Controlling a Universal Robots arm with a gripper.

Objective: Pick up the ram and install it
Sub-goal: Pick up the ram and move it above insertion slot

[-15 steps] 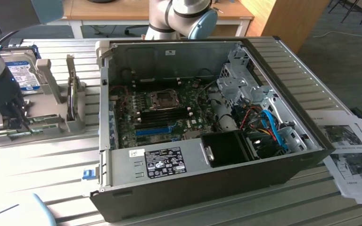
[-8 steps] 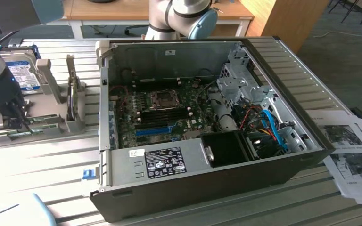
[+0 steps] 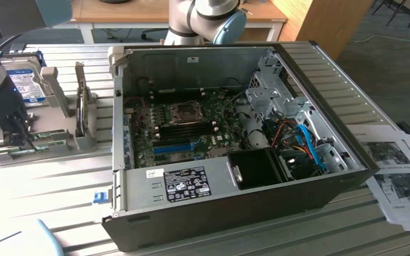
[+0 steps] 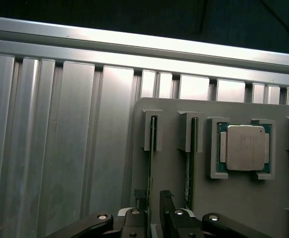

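Label text on drive (image 3: 28, 85) and case sticker (image 3: 185, 184) unreadable. My end effector (image 4: 152, 196) open, fingers straddling ram (image 4: 150, 148), which stands on edge in gray holder (image 4: 203, 198) slot on bench (image 4: 60, 148); contact unclear.

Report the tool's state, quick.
The tool: open, its fingers on either side of the ram standing edge-up in the grey holder; nothing gripped.
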